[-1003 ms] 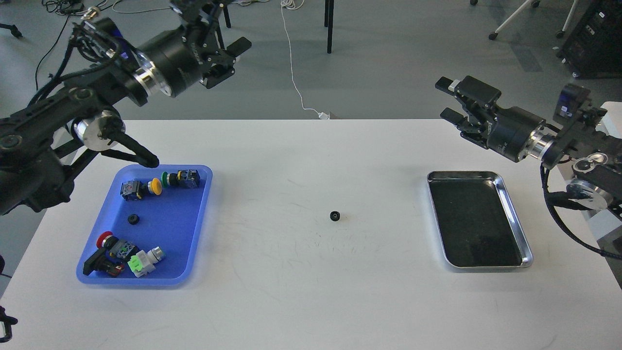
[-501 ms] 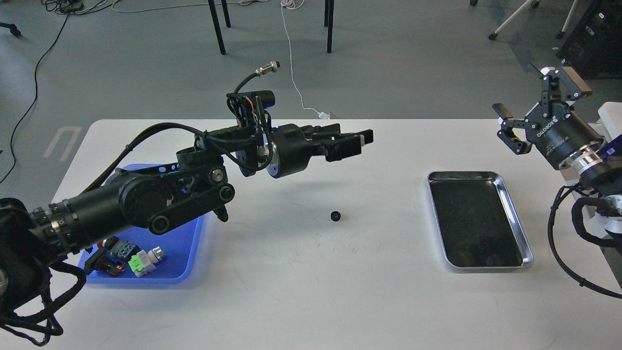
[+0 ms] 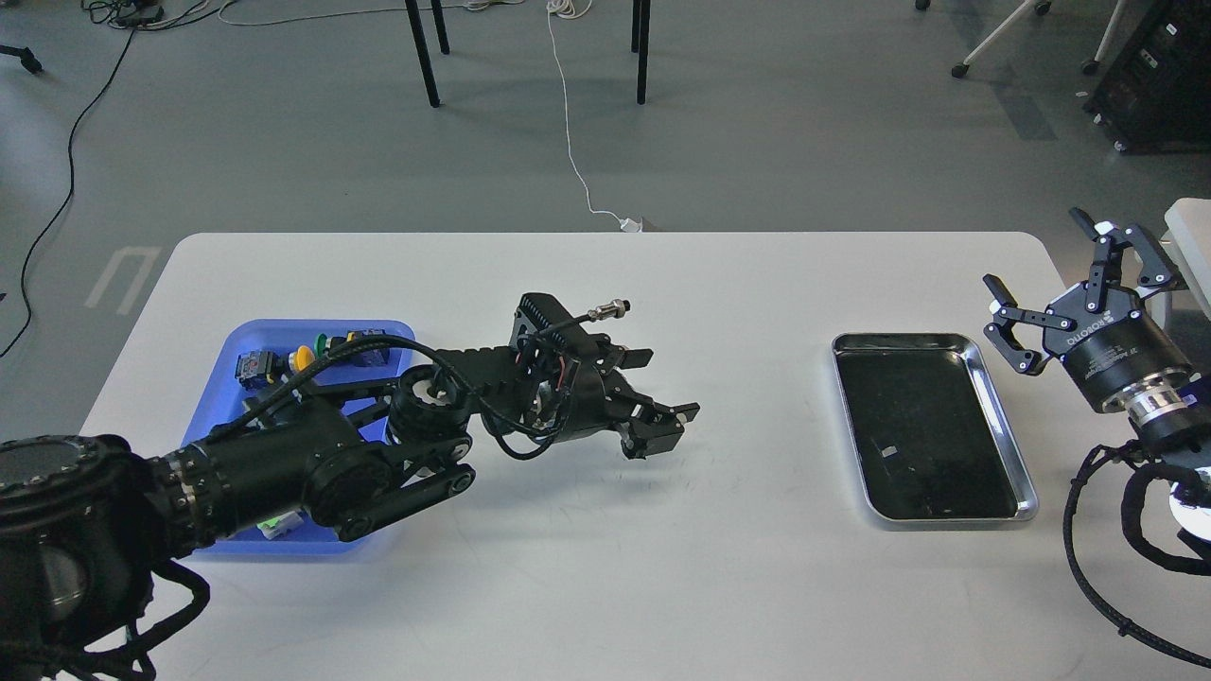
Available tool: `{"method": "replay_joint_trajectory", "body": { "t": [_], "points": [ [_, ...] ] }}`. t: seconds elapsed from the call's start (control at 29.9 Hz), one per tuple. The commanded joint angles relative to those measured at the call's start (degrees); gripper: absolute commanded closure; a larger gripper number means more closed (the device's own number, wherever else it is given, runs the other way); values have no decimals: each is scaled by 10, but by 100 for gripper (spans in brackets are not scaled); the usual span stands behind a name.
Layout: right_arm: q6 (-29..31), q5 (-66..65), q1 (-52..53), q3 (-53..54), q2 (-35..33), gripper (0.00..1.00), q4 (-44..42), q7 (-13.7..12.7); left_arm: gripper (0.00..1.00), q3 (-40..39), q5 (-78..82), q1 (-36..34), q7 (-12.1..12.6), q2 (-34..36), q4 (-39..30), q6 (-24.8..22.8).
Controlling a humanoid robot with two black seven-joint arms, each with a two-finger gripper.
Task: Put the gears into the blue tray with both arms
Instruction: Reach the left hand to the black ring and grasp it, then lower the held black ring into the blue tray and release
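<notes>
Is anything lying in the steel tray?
No, the steel tray shows only its bare dark bottom, with a few light glints.

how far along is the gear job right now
Done: cannot confirm; the left arm hides most of the blue tray. In hand: the left gripper is low over mid-table, fingers apart; no gear visible there. Left: grasp and carry it to the tray. The right gripper is open, idle beside the steel tray.
</notes>
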Motion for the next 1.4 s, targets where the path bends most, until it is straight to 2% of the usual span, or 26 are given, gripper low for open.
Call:
{"method": "replay_joint_trajectory", "body": {
  "t": [0.0, 0.13, 0.43, 0.94, 1.0, 1.17, 1.37],
  "points": [
    [0, 0, -6, 7, -4, 2, 1, 0, 24, 11, 20, 1, -1, -23, 32, 3],
    [0, 0, -6, 9, -6, 2, 1, 0, 37, 16, 30, 7, 0, -24, 37, 2],
    [0, -1, -6, 17, -2, 2, 3, 0, 59, 16, 31, 15, 1, -32, 58, 2],
    [0, -2, 0, 20, -5, 2, 6, 0, 61, 15, 31, 28, -1, -34, 79, 2],
    [0, -3, 1, 20, -5, 2, 6, 0, 64, 16, 31, 28, -1, -34, 79, 2],
    [0, -3, 1, 19, -4, 2, 6, 0, 80, 14, 31, 33, -2, -35, 79, 2],
    [0, -3, 4, 19, -4, 2, 6, 0, 84, 4, 26, 31, -2, -26, 71, 13]
  ]
}}
